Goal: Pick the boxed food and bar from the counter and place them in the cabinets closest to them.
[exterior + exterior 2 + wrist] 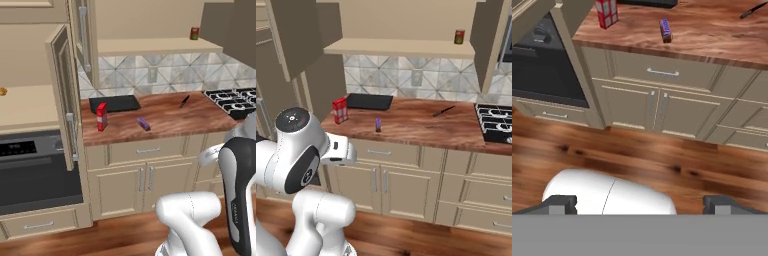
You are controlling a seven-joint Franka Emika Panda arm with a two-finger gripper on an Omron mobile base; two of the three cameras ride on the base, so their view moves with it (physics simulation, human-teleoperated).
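The boxed food [102,116] [340,110] [606,12], a small red box, stands upright near the left end of the counter [165,117] [416,125] [712,35]. The bar [144,123] [378,124] [666,30], small and dark purple, lies a little to the box's right near the front edge. My gripper [641,204] hangs low over the wooden floor, well in front of the counter, open with nothing between its fingertips [562,202]. A tall cabinet door [64,95] stands open left of the box, with a tan shelf [25,105] behind it. An upper cabinet shelf [155,46] [401,47] lies open above the counter.
A black board [115,103] [369,101] lies behind the box, and a black knife [184,101] [443,111] [752,10] lies further right. A stove [232,102] [496,120] ends the counter. A red-and-green can [194,33] [459,36] stands on the upper shelf. An oven [30,165] [542,65] sits at the left.
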